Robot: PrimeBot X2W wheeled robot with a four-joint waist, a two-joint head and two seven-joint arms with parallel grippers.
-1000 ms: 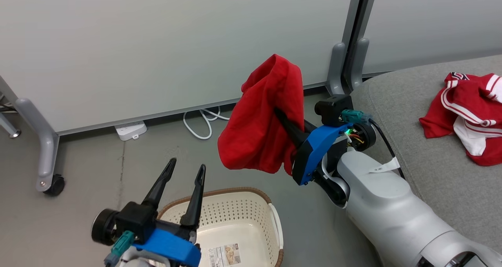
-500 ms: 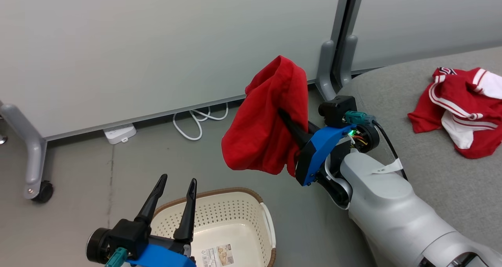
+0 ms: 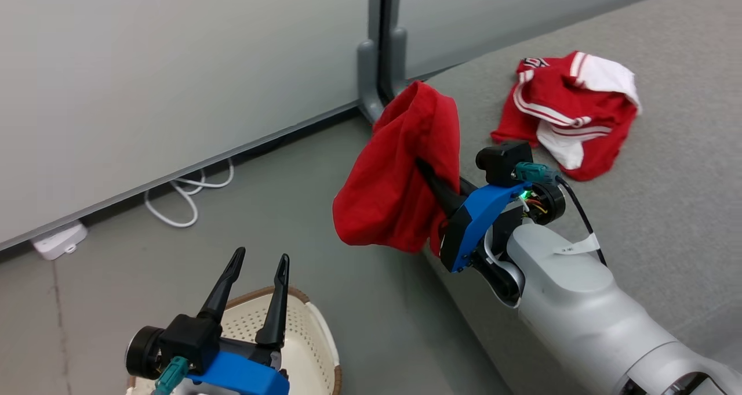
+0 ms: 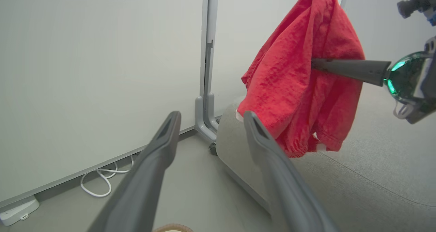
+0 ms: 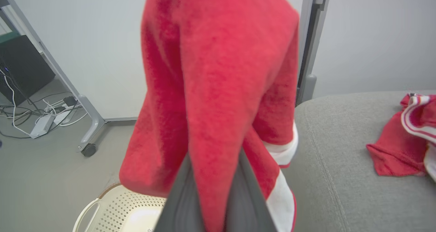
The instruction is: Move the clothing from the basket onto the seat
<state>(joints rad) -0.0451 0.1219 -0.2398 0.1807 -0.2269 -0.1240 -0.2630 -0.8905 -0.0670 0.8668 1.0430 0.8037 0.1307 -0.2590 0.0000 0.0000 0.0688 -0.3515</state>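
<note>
**Right gripper's got the red one up by the seat, left gripper over the basket**

So here's where we're at. Our right gripper [image 3: 421, 167] is pinched on the plain red garment [image 3: 394, 180]. Both dark fingers are buried in the cloth, so the tips themselves are hidden. The garment drapes over those fingers and hangs down in a loose bunch, up in the air. In the right wrist view we can see white bands at its lower hem.

Just below and to the right of that gripper is the rounded edge of the grey seat [image 3: 666, 209]. The cloth hangs about at that edge, and honestly we can't tell if it's over the cushion or over the floor [image 3: 174, 279]. Further out past the gripper, off to its right, the striped jersey [image 3: 565, 113] lies crumpled on the seat, well apart from the held garment.

Our left gripper [image 3: 261, 254] has its two fingers spread apart, pointing up and away from us. The basket [image 3: 304, 348] sits right underneath it on the floor, partly cut off by the frame. Out beyond those fingertips a white cable [image 3: 185, 200] loops along the foot of the partition wall [image 3: 174, 64], with a power strip [image 3: 58, 241] further to the left.
</note>
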